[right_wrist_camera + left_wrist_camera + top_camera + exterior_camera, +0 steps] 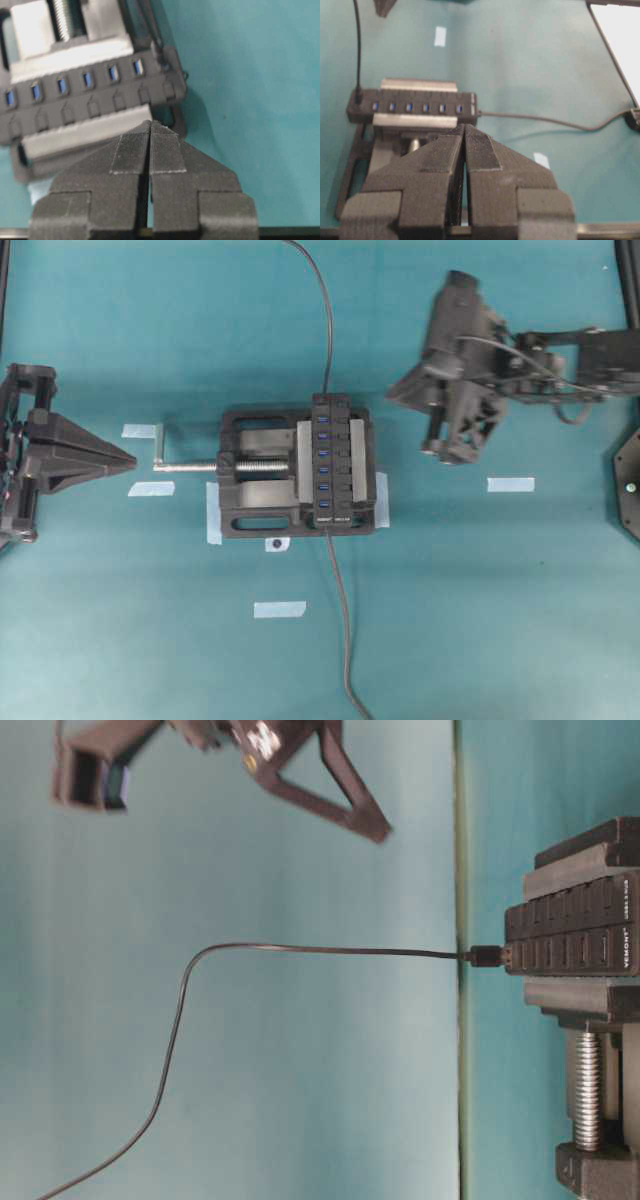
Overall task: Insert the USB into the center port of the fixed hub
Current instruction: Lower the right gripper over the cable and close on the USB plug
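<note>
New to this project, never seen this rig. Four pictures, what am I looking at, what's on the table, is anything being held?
It is a two-armed robot at a teal table. The overhead view looks straight down: the left gripper sits at the left edge, the right gripper at upper right. The table-level view is a side camera, turned sideways. The other two views come from cameras on each wrist, looking out past the jaws.

In the middle, a black vise with a silver screw clamps the fixed hub, a narrow black strip with a row of blue ports. A dark cable leaves each end of the hub. Bits of pale tape mark the table.

Nothing is held: both wrist views show the jaws closed and empty. I cannot pick out a loose USB plug anywhere.
</note>
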